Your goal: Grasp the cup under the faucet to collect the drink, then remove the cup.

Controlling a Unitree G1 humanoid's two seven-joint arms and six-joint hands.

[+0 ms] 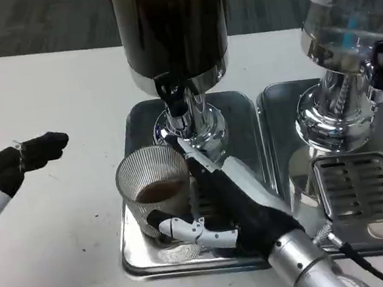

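Plainly, right hand (241,212) reaches around unlabelled ribbed cup (153,187).

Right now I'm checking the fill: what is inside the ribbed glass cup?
The ribbed glass cup holds a shallow pool of dark drink. The right hand reaches around it, fingers covering its base.

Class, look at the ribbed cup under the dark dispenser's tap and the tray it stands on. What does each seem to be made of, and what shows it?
Ribbed cup: likely clear glass or hard plastic; the brown drink shows through its fluted wall. Tray: apparently polished metal, perhaps stainless steel; its silver surface mirrors the dispenser base.
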